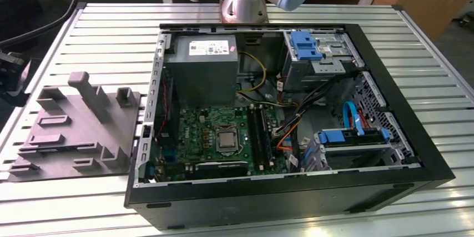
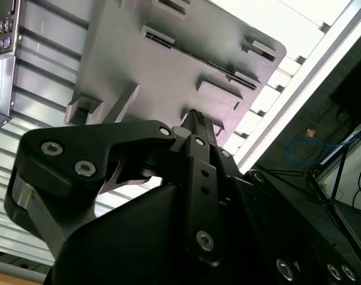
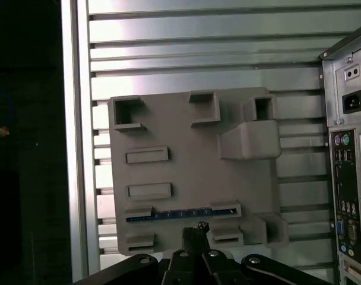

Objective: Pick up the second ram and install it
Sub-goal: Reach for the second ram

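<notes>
second ram sits edge-up in a grey tray slot. Its long axis runs along the table slats, toward the PC case. gripper is near its mid-length; clenched, holding nothing.

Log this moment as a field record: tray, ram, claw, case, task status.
holder: grey tray on the slatted table, at the exterior view's left of the computer case
target: second ram, dark blue, on edge in a slot of the tray
effector: claw over the tray, close to the ram
case: open on top, motherboard exposed
status: ram not yet lifted from its slot
</notes>
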### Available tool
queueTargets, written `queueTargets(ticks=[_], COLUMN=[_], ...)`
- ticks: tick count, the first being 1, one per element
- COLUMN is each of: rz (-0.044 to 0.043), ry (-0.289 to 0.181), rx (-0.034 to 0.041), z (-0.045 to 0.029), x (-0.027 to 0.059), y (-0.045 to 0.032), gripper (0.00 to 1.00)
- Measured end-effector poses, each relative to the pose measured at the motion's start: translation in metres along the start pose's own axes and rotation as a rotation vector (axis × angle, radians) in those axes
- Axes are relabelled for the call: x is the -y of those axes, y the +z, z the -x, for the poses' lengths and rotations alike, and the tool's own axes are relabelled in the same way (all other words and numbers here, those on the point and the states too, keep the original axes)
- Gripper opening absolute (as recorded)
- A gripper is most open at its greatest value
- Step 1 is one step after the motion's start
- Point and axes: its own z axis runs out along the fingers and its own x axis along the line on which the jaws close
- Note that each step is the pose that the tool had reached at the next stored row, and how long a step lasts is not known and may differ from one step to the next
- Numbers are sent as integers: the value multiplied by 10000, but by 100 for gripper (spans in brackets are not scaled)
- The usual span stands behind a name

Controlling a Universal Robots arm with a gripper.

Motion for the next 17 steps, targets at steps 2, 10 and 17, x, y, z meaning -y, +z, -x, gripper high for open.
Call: queueTargets(ticks=[2,10,17], rz=[-2,-2,-2], ry=[0,0,1], rx=[-2,-3,-3], z=[-1,0,-2], x=[14,75,111], y=[22,122,164], gripper=[10,10,10])
